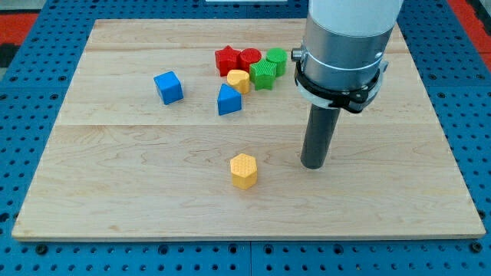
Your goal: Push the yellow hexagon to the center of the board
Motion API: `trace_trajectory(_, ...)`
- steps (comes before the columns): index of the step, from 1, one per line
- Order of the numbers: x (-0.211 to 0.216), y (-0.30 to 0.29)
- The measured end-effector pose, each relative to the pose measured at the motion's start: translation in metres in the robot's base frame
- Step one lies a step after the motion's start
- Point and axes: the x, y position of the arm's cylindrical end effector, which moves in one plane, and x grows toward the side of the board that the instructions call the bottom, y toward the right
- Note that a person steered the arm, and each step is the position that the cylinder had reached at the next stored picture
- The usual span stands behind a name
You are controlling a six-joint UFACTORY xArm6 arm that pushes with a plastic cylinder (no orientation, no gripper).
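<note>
The yellow hexagon (243, 170) sits alone on the wooden board (115, 176), below the board's middle and a little toward the view's bottom. My tip (312, 164) rests on the board to the hexagon's right, about a block's width and a half away, not touching it. The rod rises from there into the large grey arm body at the view's top right.
A cluster at the view's top centre holds a red star (226, 59), a red cylinder (249, 57), a green star-like block (262, 74), a green cylinder (277, 60) and a yellow heart-like block (238, 80). A blue wedge-like block (228, 100) and a blue cube (168, 87) stand left of them.
</note>
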Motion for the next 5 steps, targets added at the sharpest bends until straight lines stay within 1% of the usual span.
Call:
trace_trajectory(4, 0.001, -0.005)
trace_trajectory(5, 0.024, 0.006)
